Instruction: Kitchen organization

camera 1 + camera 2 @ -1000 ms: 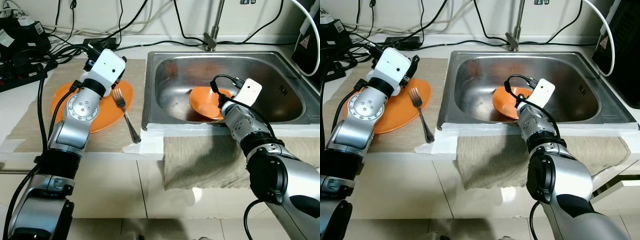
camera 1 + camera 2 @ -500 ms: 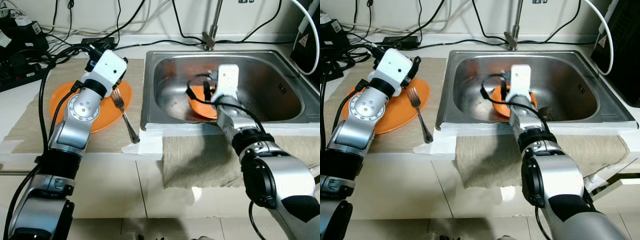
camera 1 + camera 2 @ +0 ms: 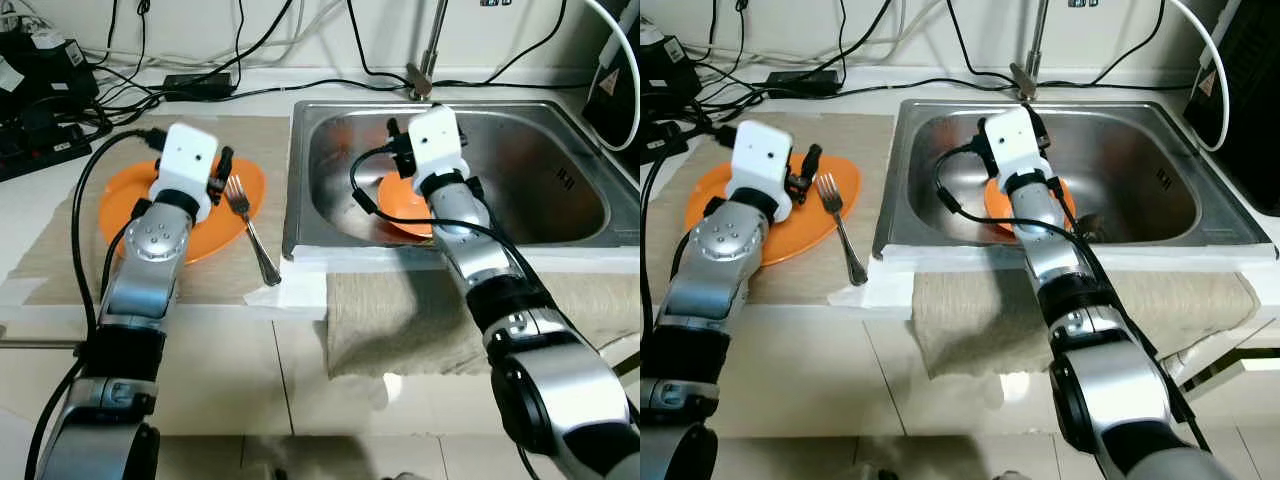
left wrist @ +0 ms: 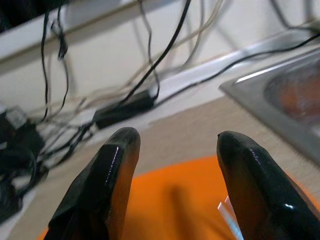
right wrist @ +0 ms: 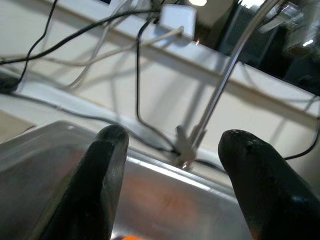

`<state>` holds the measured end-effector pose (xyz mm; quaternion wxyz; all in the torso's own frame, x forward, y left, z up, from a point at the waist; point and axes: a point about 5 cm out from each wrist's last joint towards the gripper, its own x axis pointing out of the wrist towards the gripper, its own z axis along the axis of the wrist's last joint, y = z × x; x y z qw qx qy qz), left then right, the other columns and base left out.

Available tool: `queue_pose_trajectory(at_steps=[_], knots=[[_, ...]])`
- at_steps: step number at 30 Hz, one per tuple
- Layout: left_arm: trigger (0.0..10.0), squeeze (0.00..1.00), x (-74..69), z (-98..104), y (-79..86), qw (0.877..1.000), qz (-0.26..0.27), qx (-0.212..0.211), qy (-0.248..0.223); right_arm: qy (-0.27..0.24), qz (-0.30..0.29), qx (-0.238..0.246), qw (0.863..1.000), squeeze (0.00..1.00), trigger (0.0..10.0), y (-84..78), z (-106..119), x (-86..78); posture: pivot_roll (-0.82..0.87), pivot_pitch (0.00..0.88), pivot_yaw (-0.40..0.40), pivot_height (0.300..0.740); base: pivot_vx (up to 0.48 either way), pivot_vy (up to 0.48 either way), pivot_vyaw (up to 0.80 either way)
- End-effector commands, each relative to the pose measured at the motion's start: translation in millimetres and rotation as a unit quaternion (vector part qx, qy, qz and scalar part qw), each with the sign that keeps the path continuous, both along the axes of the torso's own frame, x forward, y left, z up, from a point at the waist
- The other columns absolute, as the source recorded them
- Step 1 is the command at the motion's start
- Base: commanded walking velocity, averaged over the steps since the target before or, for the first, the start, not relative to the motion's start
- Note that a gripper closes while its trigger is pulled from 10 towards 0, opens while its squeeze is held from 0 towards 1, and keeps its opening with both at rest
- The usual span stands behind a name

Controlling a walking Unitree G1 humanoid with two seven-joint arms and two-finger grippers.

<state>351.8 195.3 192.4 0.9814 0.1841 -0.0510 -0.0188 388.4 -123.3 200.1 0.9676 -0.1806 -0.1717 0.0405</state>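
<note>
Dishware is what the tidying turns on, and it lies in two places. An orange bowl (image 3: 405, 200) sits on the floor of the steel sink (image 3: 560, 215), directly beneath the right gripper (image 5: 175, 170), which hovers above it with its two black fingers (image 5: 107, 160) spread wide and nothing between them; its wrist view looks past the fingertips toward the faucet (image 5: 220, 100) at the sink's back edge. An orange plate (image 3: 125, 200) rests on the beige mat (image 3: 60, 245) beside the sink, under and just ahead of the left gripper (image 4: 172, 165), whose fingers (image 4: 117, 165) likewise stand well apart and empty. A fork (image 3: 250, 230) lies just to the sink side of that gripper, its tines over the plate's rim and its handle running off onto the mat (whether the tines actually touch the plate is hard to say from the head views).

Judged from how things lie, the organizing looks barely begun: bowl, plate and fork are all unheld, and nothing is stacked or put away. What seems left is to lift the bowl out of the sink and gather it with the plate and fork.

Farther out, a folded cloth (image 3: 400, 320) hangs over the counter's front edge below the right arm, and black cables (image 3: 200, 85) trail along the wall beyond both grippers.
</note>
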Motion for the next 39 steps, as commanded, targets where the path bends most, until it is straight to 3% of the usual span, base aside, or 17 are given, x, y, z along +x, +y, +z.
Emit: queue_pose_trajectory(at_steps=[1, 7, 10, 16, 21, 27, 33, 37, 39], knots=[[10.0, 0.0, -2.3, 3.2, 4.3, 1.0, 0.015, -0.012, -0.006, -0.031, 0.002, 0.0, 1.0, 0.0, 10.0, 0.0, 8.7, -3.1, 0.01, 0.0, 0.013, 0.74, 0.0, 0.0, 0.0], [10.0, 0.0, -13.8, -3.4, 16.0, 0.997, 0.055, -0.058, 0.004, -0.056, -0.014, 0.031, 0.998, 0.0, 10.0, -6.1, -0.2, -21.0, 0.04, 0.0, 0.01, 0.74, 0.0, 0.0, 0.0], [10.0, 0.0, -21.5, -11.5, 15.1, 0.995, 0.07, -0.076, 0.011, -0.041, -0.033, 0.063, 0.997, 0.0, 10.0, -11.0, -13.6, -28.5, 0.04, 0.0, 0.014, 0.74, 0.0, 0.0, 0.0], [10.0, 0.0, -28.4, -18.8, 4.6, 0.992, 0.072, -0.098, 0.026, -0.029, -0.045, 0.073, 0.996, 0.0, 10.0, -10.3, -27.0, -40.8, 0.04, 0.0, 0.02, 0.74, 0.0, 0.0, 0.0], [10.0, 0.0, -26.2, -13.3, -0.1, 0.993, 0.062, -0.099, 0.028, -0.019, -0.054, 0.081, 0.995, 0.0, 10.0, -13.4, -28.8, -41.3, 0.03, 0.0, 0.027, 0.74, 0.0, 0.0, 0.0], [10.0, 0.0, -25.7, -12.4, -3.3, 0.992, 0.058, -0.107, 0.039, 0.013, -0.07, 0.127, 0.989, 0.0, 10.0, -19.7, -32.9, -38.2, 0.02, 0.0, 0.035, 0.74, 0.0, 0.0, 0.0], [10.0, 0.0, -30.3, -14.4, -10.6, 0.993, 0.051, -0.104, 0.028, 0.068, -0.075, 0.194, 0.976, 0.0, 10.0, -24.1, -51.0, -43.2, 0.02, 0.0, 0.036, 0.74, 0.0, 0.0, 0.0], [10.0, 0.0, -30.7, -12.1, -10.9, 0.992, 0.05, -0.114, 0.013, 0.108, -0.07, 0.277, 0.952, 0.0, 10.0, -25.4, -63.8, -48.5, 0.01, 0.0, 0.034, 0.74, 0.0, 0.0, 0.0], [10.0, 0.0, -30.7, -11.6, -10.8, 0.992, 0.051, -0.115, 0.011, 0.114, -0.069, 0.29, 0.948, 0.0, 10.0, -25.3, -65.0, -48.9, 0.01, 0.0, 0.034, 0.74, 0.0, 0.0, 0.0]])
